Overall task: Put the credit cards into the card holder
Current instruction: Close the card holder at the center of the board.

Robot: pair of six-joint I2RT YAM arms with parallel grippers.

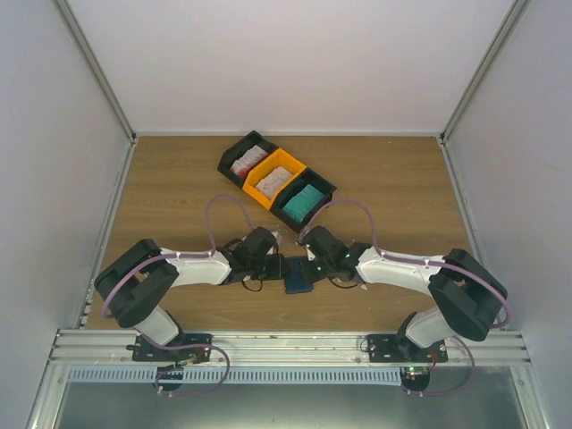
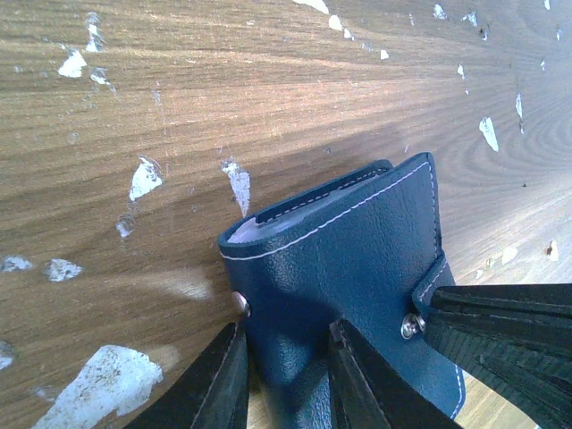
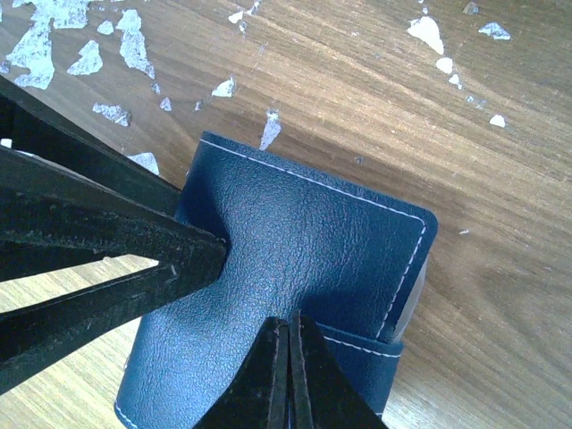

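Note:
The card holder [image 1: 298, 279] is a navy folding wallet lying folded shut on the wooden table between both arms. In the left wrist view my left gripper [image 2: 286, 326] has its fingers closed on the near edge of the holder [image 2: 349, 241]. In the right wrist view my right gripper [image 3: 290, 320] is pinched shut on the strap edge of the holder [image 3: 304, 232]. The credit cards stand in stacks in three bins at the back: white and red cards [image 1: 248, 162], white and pink cards [image 1: 274, 180], teal cards [image 1: 304, 202]. No card is in either gripper.
The bins form a diagonal row: black bin [image 1: 234, 154], orange bin [image 1: 256, 192], black bin [image 1: 327, 188]. The table top shows white worn patches [image 2: 98, 380]. Grey walls close in the table on the left, right and back.

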